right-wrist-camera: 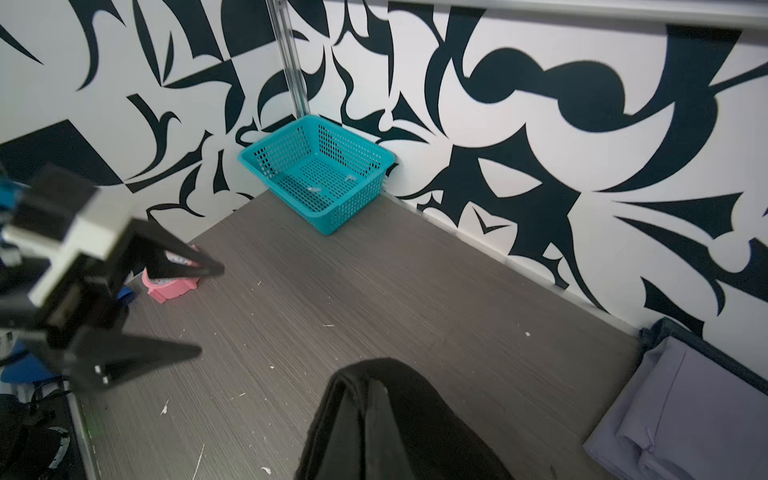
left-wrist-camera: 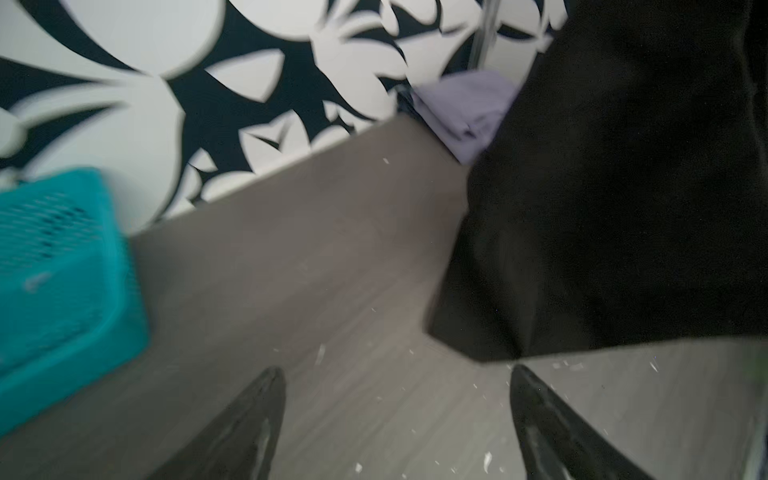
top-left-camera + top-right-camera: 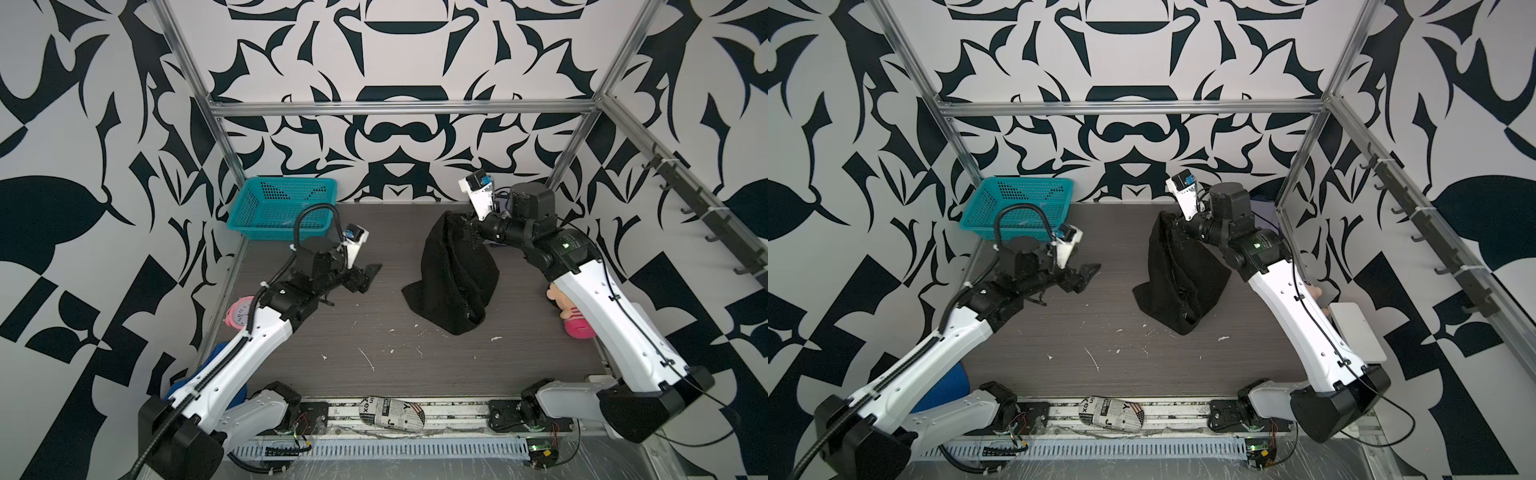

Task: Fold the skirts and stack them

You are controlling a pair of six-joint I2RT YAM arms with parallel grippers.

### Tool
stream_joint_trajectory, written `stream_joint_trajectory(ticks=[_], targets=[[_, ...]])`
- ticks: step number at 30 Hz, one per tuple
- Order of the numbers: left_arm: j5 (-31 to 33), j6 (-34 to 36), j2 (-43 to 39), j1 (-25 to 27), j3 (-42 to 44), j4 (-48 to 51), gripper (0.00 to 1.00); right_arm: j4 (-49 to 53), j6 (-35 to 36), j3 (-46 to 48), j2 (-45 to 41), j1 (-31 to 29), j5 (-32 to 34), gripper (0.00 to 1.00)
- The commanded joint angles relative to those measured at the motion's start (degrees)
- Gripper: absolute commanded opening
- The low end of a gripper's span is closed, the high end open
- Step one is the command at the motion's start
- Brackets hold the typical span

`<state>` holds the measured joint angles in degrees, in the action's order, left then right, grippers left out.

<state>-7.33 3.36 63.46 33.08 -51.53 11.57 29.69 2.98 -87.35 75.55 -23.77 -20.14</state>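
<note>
One black skirt (image 3: 451,270) hangs upright at centre-right, our right hand (image 3: 468,219) clamped on its top. Our left hand (image 2: 397,374), spread and empty, hovers left of it.

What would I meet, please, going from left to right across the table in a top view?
Teal basket → left claw, open → black skirt, partly lifted → pink plush toy.

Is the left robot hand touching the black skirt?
Apart. In a top view, bare table shows between the open left gripper and the nearest corner of the black skirt.
</note>
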Motion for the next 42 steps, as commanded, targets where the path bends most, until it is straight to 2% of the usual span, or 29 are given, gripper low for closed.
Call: stream_joint_trajectory(ticks=[1,8,12,17,19,23,25,27,28,30,32,38,42], targets=[[-1.4,-3.8,2.5,4.5,0.2,-8.5,0.93,-3.9,-1.0,-1.0,-0.3,-0.1,-2.0,0.00],[-2.8,-5.5,15.2,10.0,-7.2,-12.6,0.98,-5.0,-2.4,-0.8,0.3,-0.1,-2.9,0.00],[-5.4,-6.9,19.4,11.5,-11.0,-14.9,1.00,-5.1,-3.0,-0.7,0.4,-0.1,-2.9,0.00],[-4.8,-9.9,24.4,11.9,-14.3,-14.8,0.98,-5.2,-2.9,-0.5,-0.1,-0.1,-2.8,0.00],[-4.8,-10.2,25.0,11.9,-14.1,-15.5,0.92,-5.1,-2.7,-0.3,-0.2,-0.1,-2.7,0.00],[-5.1,-10.0,24.4,11.9,-13.3,-16.2,0.72,-5.1,-2.5,0.0,-0.3,-0.1,-2.7,0.00],[-5.3,-9.8,24.1,11.9,-13.7,-15.4,0.69,-5.5,-2.6,0.0,-0.3,-0.1,-2.7,0.00],[-5.6,-9.7,23.5,11.9,-13.6,-14.9,0.52,-5.5,-2.6,0.0,-0.3,-0.1,-2.4,0.00],[-5.7,-10.0,23.1,11.9,-13.2,-15.4,0.49,-5.5,-2.6,0.0,-0.3,-0.1,-2.2,0.00],[-6.6,-10.0,22.5,11.9,-12.4,-16.5,0.29,-5.5,-2.6,0.0,-0.4,-0.1,-2.2,0.00],[-5.8,-10.0,22.2,11.9,-12.1,-16.4,0.00,-5.6,-2.8,-0.1,-0.6,-0.1,-2.0,0.00],[0.2,-9.6,14.8,11.9,-7.9,-17.2,0.00,-4.1,-2.4,-0.2,-3.4,-0.1,-0.8,0.00],[-2.2,-8.5,9.1,11.9,-7.3,-13.6,0.00,-1.4,-2.3,-1.0,-7.6,-0.1,1.1,0.00]])
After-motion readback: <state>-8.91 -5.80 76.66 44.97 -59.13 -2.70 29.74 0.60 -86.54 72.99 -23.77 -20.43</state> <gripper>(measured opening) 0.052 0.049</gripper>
